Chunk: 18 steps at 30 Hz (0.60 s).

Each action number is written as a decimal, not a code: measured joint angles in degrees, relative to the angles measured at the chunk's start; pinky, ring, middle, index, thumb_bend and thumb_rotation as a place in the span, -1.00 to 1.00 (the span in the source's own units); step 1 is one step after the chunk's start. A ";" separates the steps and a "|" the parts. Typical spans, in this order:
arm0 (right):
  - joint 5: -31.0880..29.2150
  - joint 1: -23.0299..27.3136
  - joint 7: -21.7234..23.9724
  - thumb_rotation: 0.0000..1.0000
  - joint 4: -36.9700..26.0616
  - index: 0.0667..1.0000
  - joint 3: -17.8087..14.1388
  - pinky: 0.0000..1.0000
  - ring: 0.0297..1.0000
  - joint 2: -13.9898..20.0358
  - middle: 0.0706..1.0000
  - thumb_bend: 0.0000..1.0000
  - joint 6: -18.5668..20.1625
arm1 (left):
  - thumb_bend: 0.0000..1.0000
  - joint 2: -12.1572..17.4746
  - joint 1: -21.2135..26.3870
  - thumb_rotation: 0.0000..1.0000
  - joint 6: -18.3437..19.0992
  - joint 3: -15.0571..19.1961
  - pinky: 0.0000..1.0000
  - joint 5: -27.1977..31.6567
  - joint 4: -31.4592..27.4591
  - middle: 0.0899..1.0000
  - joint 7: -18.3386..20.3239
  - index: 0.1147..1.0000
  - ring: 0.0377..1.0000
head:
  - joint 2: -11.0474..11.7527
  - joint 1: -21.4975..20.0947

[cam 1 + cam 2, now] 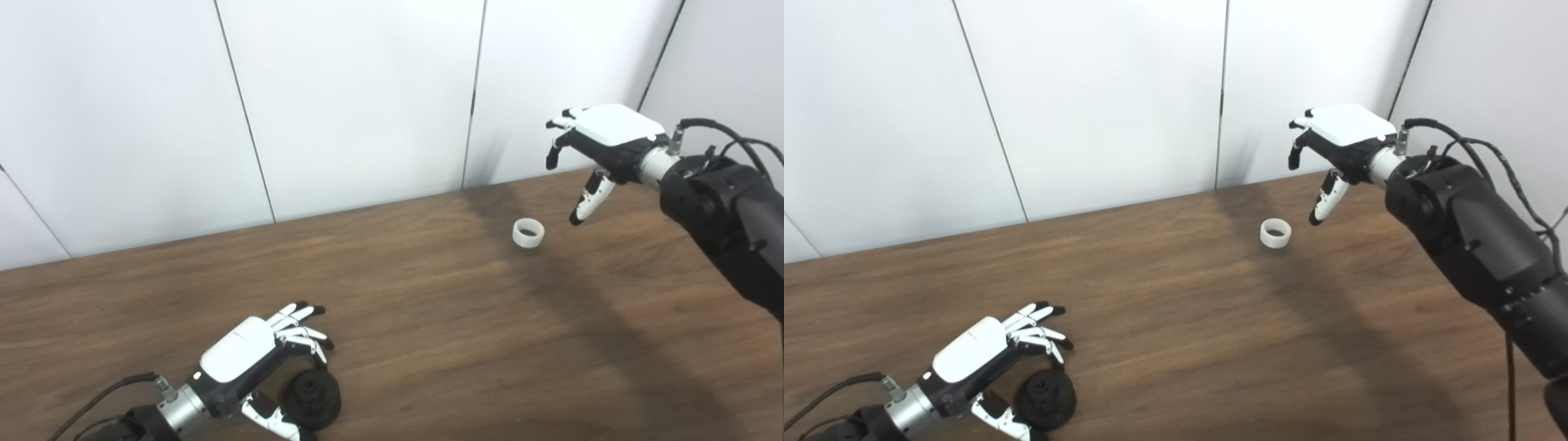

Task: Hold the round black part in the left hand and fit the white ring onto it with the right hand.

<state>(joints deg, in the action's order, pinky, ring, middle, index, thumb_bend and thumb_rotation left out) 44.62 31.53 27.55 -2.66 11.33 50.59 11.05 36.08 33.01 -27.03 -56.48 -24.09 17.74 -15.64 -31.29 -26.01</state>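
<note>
Only the right hand is reaching: the left hand [245, 358] holds the round black part [310, 399] between thumb and finger, while the right hand [603, 144] hovers open just beside the white ring [528, 233], needing to descend and pinch.

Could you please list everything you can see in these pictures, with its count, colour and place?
ring: one, white, lying flat on the table at the far right, not touched by anything.
round part: one, black, on the table at the near left edge, between the left hand's fingers and thumb.
table: one, dark brown wood, filling the lower half of the view.
wall panels: several, white, behind the table.
left hand: one, white and black, near left, holding the round part between thumb and finger.
right hand: one, white and black, raised above the table just right of the ring, open.
</note>
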 measured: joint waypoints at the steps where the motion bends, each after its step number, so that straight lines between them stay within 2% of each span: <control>1: 0.28 0.18 0.14 -0.60 0.51 0.27 0.04 1.00 1.00 -0.30 0.92 1.00 0.01 | 0.05 0.03 0.05 -0.88 0.00 -0.13 1.00 0.00 0.00 0.45 -0.13 -0.17 0.92 | 0.00 -0.18; 8: 1.75 0.33 -0.11 -0.54 3.66 0.28 0.15 1.00 1.00 -1.15 0.93 1.00 -1.48 | 0.05 0.36 0.04 -0.88 -0.14 -0.28 1.00 0.05 -0.11 0.46 -0.18 -0.17 0.93 | 0.26 -0.27; 18: 3.61 -0.16 -3.02 -0.51 7.70 0.28 0.39 1.00 1.00 -4.24 0.92 1.00 -3.34 | 0.05 1.01 0.03 -0.88 -0.26 -0.69 1.00 0.07 -0.43 0.47 -0.41 -0.17 0.93 | 0.79 -0.62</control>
<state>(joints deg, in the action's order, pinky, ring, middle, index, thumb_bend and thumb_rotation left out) 48.23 31.37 24.53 5.04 11.72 46.36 7.71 37.09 33.04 -27.29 -57.17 -24.02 17.31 -16.06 -30.50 -26.63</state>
